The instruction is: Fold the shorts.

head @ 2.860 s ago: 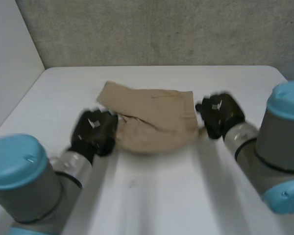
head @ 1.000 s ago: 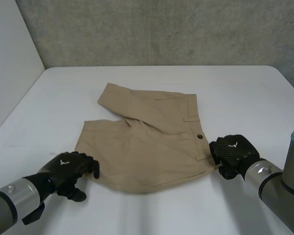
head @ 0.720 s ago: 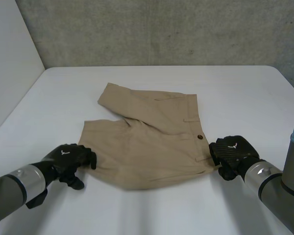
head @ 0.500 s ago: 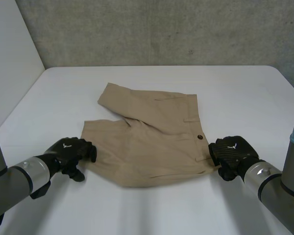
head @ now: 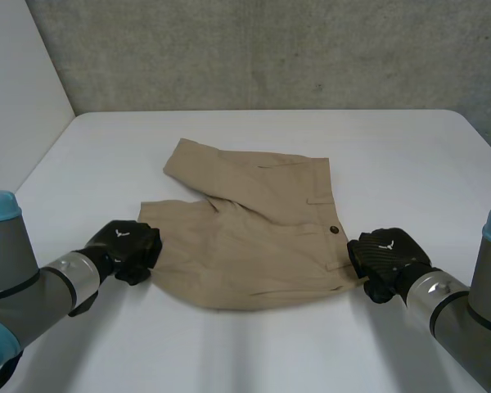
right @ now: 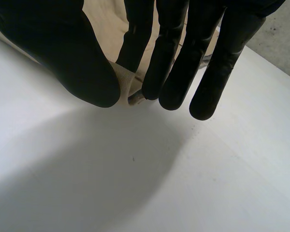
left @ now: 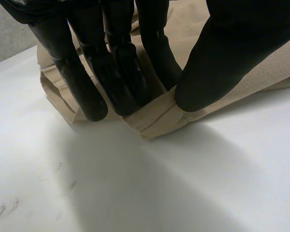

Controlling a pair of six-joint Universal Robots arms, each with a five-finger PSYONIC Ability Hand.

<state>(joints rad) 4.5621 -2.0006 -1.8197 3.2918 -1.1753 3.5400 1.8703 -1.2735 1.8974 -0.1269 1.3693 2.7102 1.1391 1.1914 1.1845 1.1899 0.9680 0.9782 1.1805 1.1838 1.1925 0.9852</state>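
Note:
Tan shorts [head: 245, 225] lie spread on the white table [head: 254, 352], one leg folded across toward the far left. My left hand [head: 127, 246] is at the near left leg hem; in the left wrist view its fingers [left: 113, 72] and thumb pinch the hem [left: 157, 118] of the shorts. My right hand [head: 385, 258] is at the near right waistband corner; in the right wrist view its thumb and fingers [right: 169, 63] pinch a corner of the cloth [right: 122, 77].
A grey wall [head: 270, 49] stands behind the table's far edge, and a white panel [head: 16, 106] rises at the left. Bare tabletop [head: 409, 164] lies around the shorts.
My left hand has moved in from the near left to the leg hem and closed on it. The right hand has stayed on the waistband corner.

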